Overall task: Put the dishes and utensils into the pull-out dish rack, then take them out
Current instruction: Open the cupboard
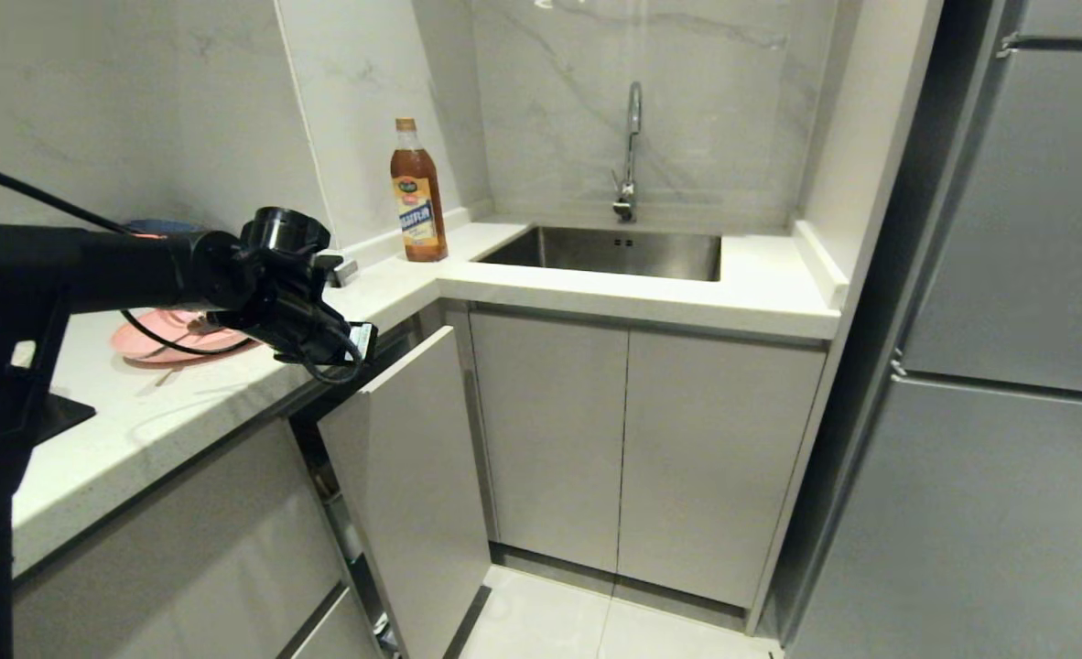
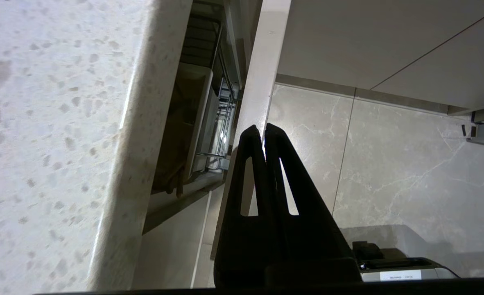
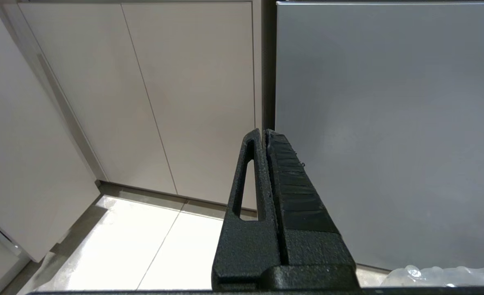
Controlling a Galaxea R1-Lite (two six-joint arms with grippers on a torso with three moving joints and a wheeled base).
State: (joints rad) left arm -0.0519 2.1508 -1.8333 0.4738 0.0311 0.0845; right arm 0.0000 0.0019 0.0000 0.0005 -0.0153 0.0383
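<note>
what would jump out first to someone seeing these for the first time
The black left end effector, shut and empty, hangs over the top edge of the pull-out dish rack, which stands partly open below the counter. Behind it a pink plate lies on the counter, and an amber bottle stands beside the sink.

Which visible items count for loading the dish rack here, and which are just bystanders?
Job items:
- pull-out dish rack, partly pulled out
- pink plate on the counter
- left gripper, shut, over the rack's front panel

Bystanders:
- sauce bottle
- sink
- faucet
- right gripper, shut, idle
</note>
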